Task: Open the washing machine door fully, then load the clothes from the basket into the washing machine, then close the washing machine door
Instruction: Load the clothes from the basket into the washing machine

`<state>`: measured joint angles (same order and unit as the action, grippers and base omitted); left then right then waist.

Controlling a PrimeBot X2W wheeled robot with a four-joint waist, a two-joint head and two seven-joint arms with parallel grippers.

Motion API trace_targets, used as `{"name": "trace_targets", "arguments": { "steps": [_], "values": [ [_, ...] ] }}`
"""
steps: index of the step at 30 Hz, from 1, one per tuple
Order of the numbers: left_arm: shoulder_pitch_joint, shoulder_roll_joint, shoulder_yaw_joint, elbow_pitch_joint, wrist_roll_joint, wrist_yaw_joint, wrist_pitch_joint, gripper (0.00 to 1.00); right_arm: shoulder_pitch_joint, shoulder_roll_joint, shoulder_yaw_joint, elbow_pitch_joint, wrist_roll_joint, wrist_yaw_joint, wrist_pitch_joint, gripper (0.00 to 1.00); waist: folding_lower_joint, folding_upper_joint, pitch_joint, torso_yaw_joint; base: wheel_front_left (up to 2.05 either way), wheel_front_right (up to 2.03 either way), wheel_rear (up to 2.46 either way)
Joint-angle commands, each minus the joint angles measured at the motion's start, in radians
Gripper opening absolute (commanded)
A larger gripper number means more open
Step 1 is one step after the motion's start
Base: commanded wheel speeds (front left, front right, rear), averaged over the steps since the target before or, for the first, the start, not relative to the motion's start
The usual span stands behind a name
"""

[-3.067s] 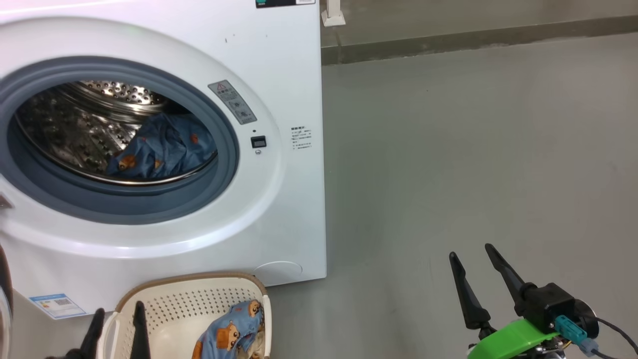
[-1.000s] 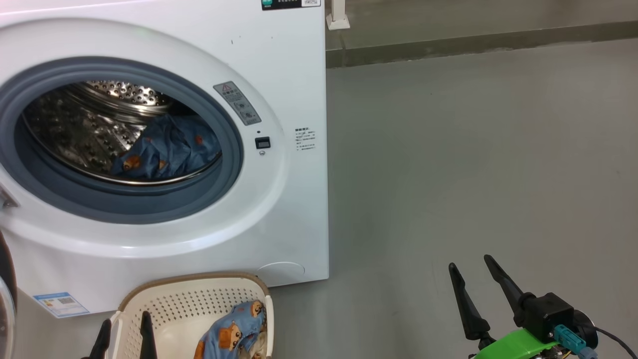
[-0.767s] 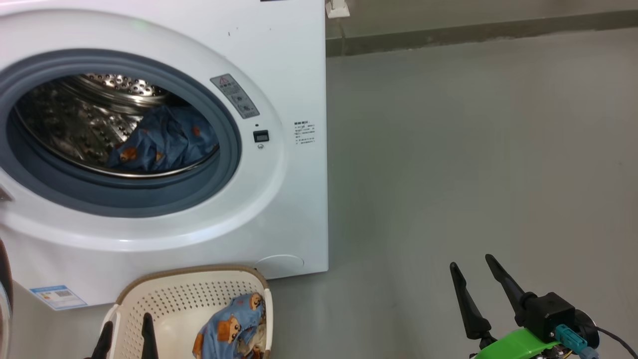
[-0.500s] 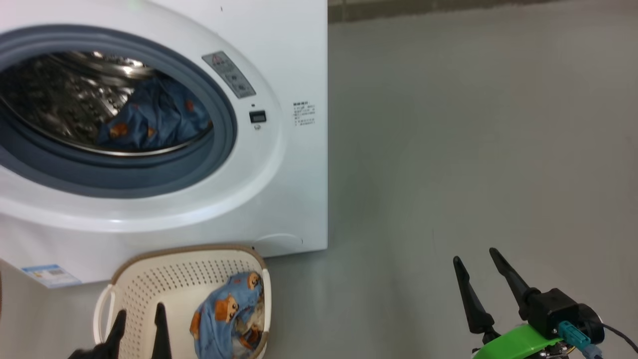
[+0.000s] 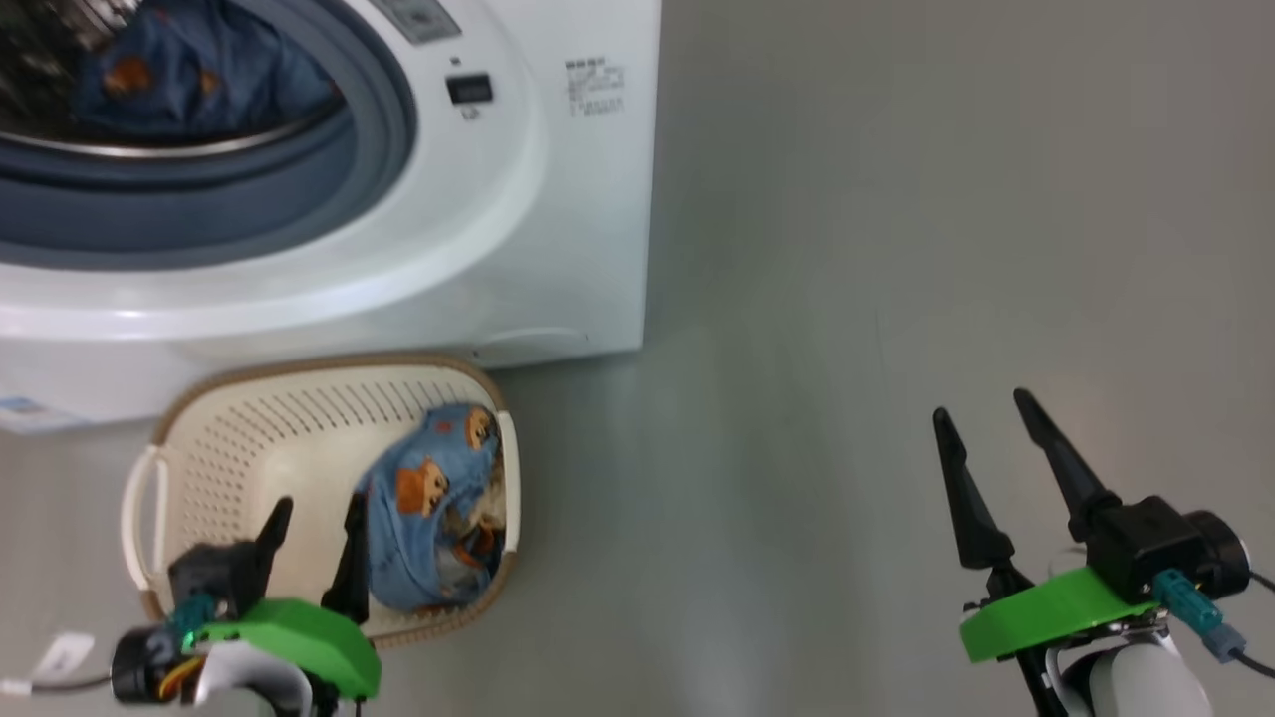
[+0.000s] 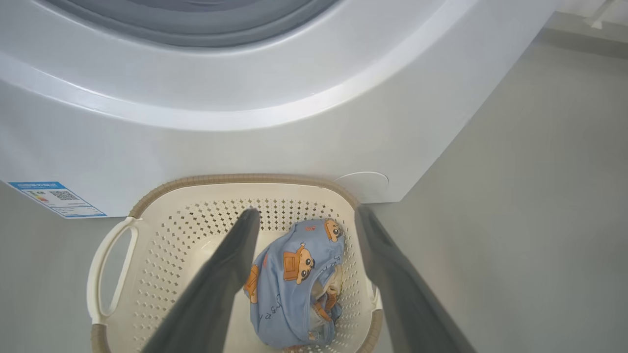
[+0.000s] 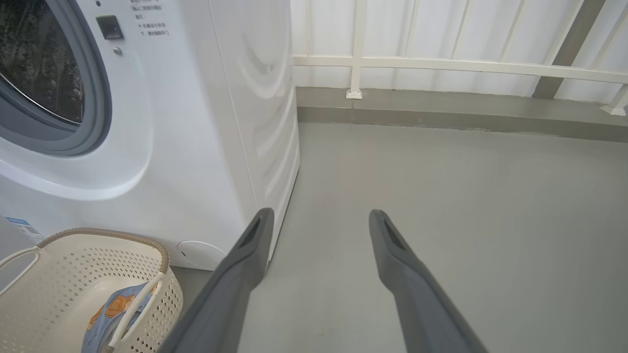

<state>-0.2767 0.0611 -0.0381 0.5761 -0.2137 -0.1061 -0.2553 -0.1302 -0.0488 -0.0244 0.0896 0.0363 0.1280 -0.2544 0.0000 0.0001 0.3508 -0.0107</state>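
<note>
The white washing machine [image 5: 558, 199] stands at the upper left with its opening uncovered, and a blue printed garment [image 5: 199, 70] lies in the drum. The washing machine door is out of view. On the floor in front sits the cream basket [image 5: 199, 438]. At its right end is a bundle of light-blue clothes [image 5: 433, 508] with orange animals. My left gripper [image 5: 319, 501] hangs open above the basket's near side, just left of the clothes [image 6: 294, 274], which show between its fingers [image 6: 230, 264]. My right gripper [image 5: 980, 404] is open over bare floor, far right.
Grey floor [image 5: 847, 249] stretches to the right of the machine. A white railing [image 7: 441, 63] on a low kerb closes off the back. A blue energy label [image 6: 56, 198] sits low on the machine's front. The basket [image 7: 98, 235] nearly touches the machine.
The head view has tipped down, so the machine slid up the picture. My left gripper has come forward over the basket, closer to the clothes. Both grippers stay open.
</note>
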Motion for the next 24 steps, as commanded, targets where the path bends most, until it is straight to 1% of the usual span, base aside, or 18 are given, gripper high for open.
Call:
{"name": "trace_targets", "arguments": {
  "steps": [1, 6, 7, 15, 21, 24],
  "values": [
    [-0.053, 0.039, 0.021, 0.033, 0.009, -0.008, -0.006, 1.00, -0.023, -0.005, 0.014, -0.031, -0.005, 0.003, -0.007, 1.00, 0.0000, -0.0001, 0.156, -0.037, 0.00, 0.00, 0.00],
    [-0.178, 0.080, 0.007, 0.204, 0.015, -0.016, -0.006, 1.00, -0.042, -0.004, 0.004, -0.050, 0.000, 0.003, -0.007, 1.00, 0.0000, -0.0001, 0.246, -0.072, 0.00, 0.00, 0.00],
    [-0.178, 0.080, 0.007, 0.204, 0.015, -0.016, -0.006, 1.00, -0.042, -0.004, 0.004, -0.050, 0.000, 0.003, -0.007, 1.00, 0.0000, -0.0001, 0.246, -0.072, 0.00, 0.00, 0.00],
    [-0.376, 0.150, -0.077, 0.475, 0.055, -0.023, 0.006, 1.00, -0.076, -0.003, 0.001, -0.068, 0.014, 0.003, -0.007, 1.00, 0.0000, -0.0001, 0.364, -0.124, 0.00, 0.00, 0.00],
    [-0.483, 0.184, -0.117, 0.588, 0.069, -0.024, 0.002, 1.00, -0.094, -0.002, 0.007, -0.078, 0.036, 0.003, -0.007, 1.00, 0.0000, -0.0001, 0.423, -0.159, 0.00, 0.00, 0.00],
    [-0.532, 0.186, -0.136, 0.624, 0.060, -0.024, 0.007, 1.00, -0.102, -0.002, 0.010, -0.089, 0.051, 0.003, -0.007, 1.00, 0.0000, -0.0001, 0.451, -0.172, 0.00, 0.00, 0.00]
  ]
}}
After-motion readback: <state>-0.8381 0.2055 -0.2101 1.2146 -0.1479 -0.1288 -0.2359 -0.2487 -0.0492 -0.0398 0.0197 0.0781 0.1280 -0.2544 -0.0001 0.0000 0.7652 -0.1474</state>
